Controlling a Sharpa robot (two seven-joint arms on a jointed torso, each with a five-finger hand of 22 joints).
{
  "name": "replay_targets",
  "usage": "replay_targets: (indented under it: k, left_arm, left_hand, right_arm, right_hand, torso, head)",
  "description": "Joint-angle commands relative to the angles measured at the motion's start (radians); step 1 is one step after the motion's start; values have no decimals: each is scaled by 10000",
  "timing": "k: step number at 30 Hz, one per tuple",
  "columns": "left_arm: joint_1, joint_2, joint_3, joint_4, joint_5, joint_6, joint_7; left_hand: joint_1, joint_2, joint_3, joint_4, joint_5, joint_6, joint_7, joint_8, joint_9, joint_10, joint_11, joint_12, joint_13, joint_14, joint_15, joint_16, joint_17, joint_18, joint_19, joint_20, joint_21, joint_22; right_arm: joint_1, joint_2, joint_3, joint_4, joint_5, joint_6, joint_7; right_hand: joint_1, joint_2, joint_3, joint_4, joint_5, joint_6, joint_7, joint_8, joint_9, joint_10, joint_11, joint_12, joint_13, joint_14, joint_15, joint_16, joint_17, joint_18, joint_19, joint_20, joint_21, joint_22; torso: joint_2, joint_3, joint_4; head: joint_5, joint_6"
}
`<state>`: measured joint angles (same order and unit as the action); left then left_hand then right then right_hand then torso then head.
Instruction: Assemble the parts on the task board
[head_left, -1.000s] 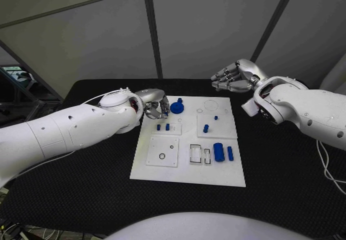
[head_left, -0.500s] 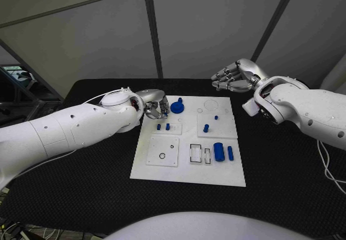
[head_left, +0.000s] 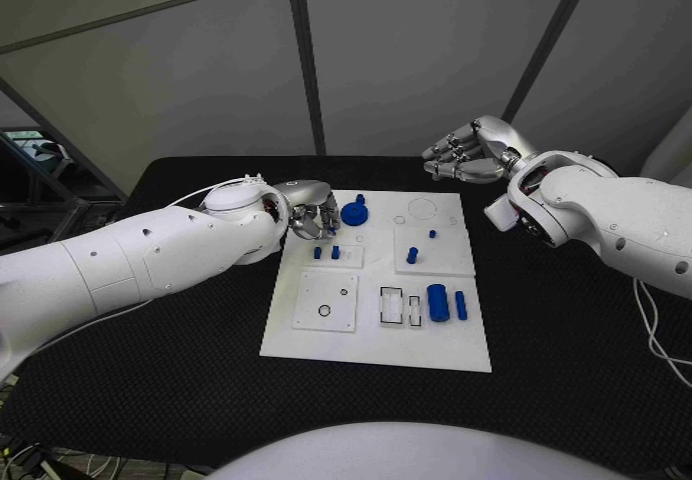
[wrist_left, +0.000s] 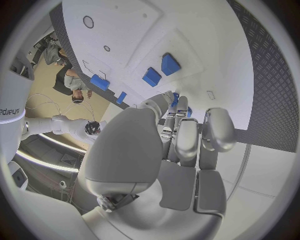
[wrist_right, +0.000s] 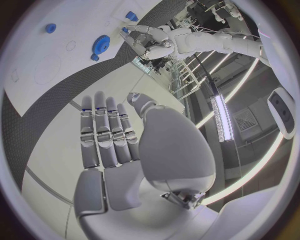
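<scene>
1. Because the left hand (head_left: 309, 213) sits at the task board's (head_left: 378, 345) far-left corner, about ten o'clock from the board's middle, it is placed to work on the small blue piece at its fingertips; its fingers (wrist_left: 187, 137) are curled in close together, and I cannot tell whether their tips hold anything, since they hide their own ends.
2. While that goes on, the right hand (head_left: 467, 153) hangs off the board's far edge, at roughly one o'clock from its middle, fingers (wrist_right: 106, 135) lying side by side and extended with nothing in them; I judge it parked clear so the left arm has room.
3. Two small blue blocks (head_left: 326, 254) lie on the raised tile at six o'clock from the left hand, near it and easy to reach next.
4. A blue peg (head_left: 411, 257) and a smaller blue stud (head_left: 431, 236) stand on the right-hand tile, apart from each other.
5. A thick blue cylinder (head_left: 437, 303) and a thinner blue bar (head_left: 460, 307) lie side by side at four o'clock from the board's middle, beside outlined rectangular slots (head_left: 391, 307) that look unfilled, so much of the assembly seems undone.
</scene>
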<state>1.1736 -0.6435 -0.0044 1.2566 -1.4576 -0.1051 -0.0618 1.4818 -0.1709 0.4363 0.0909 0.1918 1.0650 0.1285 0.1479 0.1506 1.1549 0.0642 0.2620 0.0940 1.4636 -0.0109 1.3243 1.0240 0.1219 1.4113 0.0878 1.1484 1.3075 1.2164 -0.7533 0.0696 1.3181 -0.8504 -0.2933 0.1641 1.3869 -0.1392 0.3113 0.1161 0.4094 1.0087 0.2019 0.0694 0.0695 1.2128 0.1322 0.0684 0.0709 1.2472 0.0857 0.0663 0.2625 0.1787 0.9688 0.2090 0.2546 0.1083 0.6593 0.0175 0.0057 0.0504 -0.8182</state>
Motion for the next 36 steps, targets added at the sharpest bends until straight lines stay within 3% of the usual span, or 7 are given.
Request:
replay_targets:
  k: [1, 24, 33, 36]
  left_arm:
    - [0, 27, 5, -12, 27, 226, -26]
    - [-42, 196, -2, -213, 25, 359, -258]
    - [-50, 203, -3, -237, 25, 362, -250]
    - [-53, 198, -3, -243, 25, 344, -250]
  left_hand:
    - [-113, -6, 52, 8, -66, 96, 7, -38, -11, 78, -4, -55, 9, -12, -22, 10, -9, -351, 22, 17, 21, 524]
    - [-269, -78, 36, -2, -112, 32, 35, -141, -43, 52, 22, -162, 44, -34, -13, 1, -59, -340, -17, 11, -59, 513]
    - [-368, -149, 106, -41, -109, -386, 136, -471, -175, -74, 106, -357, 58, -59, 61, 10, -103, -337, -45, 66, -118, 522]
    - [-412, -199, 155, -60, -107, -759, 162, -723, -296, -62, 84, -431, 77, -67, 45, 16, -131, -329, -48, 70, -139, 532]
  right_arm:
    - [16, 11, 7, 5, -15, 10, 47]
    - [16, 13, 7, 0, -15, 10, 47]
    - [16, -7, 6, -1, -15, 2, 44]
    - [16, -16, 6, -2, -40, -10, 32]
  right_hand:
    - [-51, 43, 36, -3, 68, -46, 1, -3, 5, -81, -4, -5, -11, -80, -8, -18, -11, 47, 50, -14, -52, -12]
    - [-51, 43, 36, -3, 68, -46, 1, -3, 5, -81, -4, -5, -11, -80, -8, -18, -11, 47, 50, -14, -52, -12]
    - [-51, 43, 36, -3, 68, -46, 1, -3, 5, -81, -4, -5, -11, -80, -8, -18, -11, 47, 50, -14, -52, -12]
    - [-52, 38, 54, -15, 97, -46, 1, 0, 6, -83, -4, -3, -10, -81, -10, -17, -22, 47, 66, -15, -73, -26]
  torso:
    - [-5, 2, 4]
    - [-7, 2, -6]
    - [-4, 5, 0]
    - [-3, 9, 6]
  head:
    - [5, -3]
    - [-10, -12]
    - [-22, 3]
    - [-32, 6]
